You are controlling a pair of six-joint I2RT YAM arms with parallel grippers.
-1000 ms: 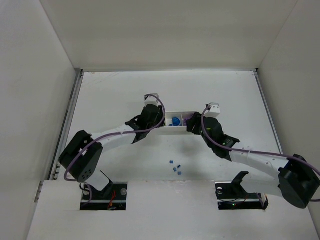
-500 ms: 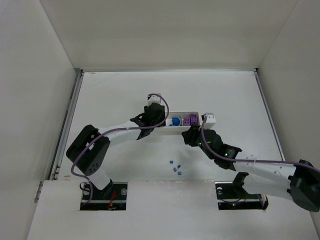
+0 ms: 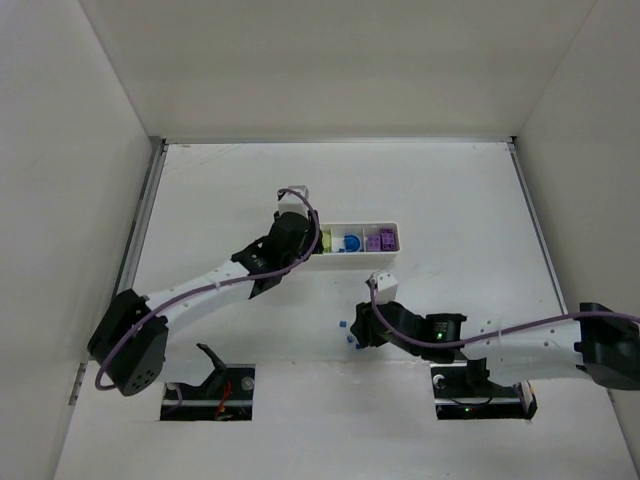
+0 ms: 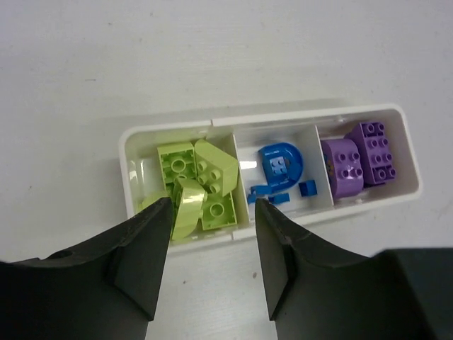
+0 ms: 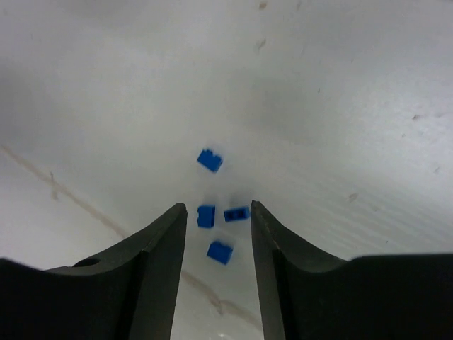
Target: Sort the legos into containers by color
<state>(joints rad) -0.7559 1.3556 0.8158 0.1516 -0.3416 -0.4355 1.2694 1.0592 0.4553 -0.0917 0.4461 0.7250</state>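
Observation:
The white tray (image 4: 269,117) holds lime green bricks (image 4: 198,180) in its left compartment, a round blue piece (image 4: 281,162) with small blue bits in the middle one, and two purple bricks (image 4: 357,159) in the right one. My left gripper (image 4: 212,207) is open and empty, just off the tray's near side by the lime compartment. In the top view it (image 3: 308,243) sits at the left end of the tray (image 3: 360,226). My right gripper (image 5: 218,209) is open and low over several tiny blue bits (image 5: 206,216) on the table. Three of the bits lie between its fingers. In the top view it (image 3: 357,332) is near the front edge.
The white table has raised side rails and white walls to the left, right and back. One blue bit (image 5: 209,160) lies just beyond the right fingertips. The arm bases and their cut-outs are at the near edge.
My right gripper left the right end of the tray and swung back toward the near edge, down over the loose blue bits. My left gripper stayed at the tray's left end, shifting slightly.

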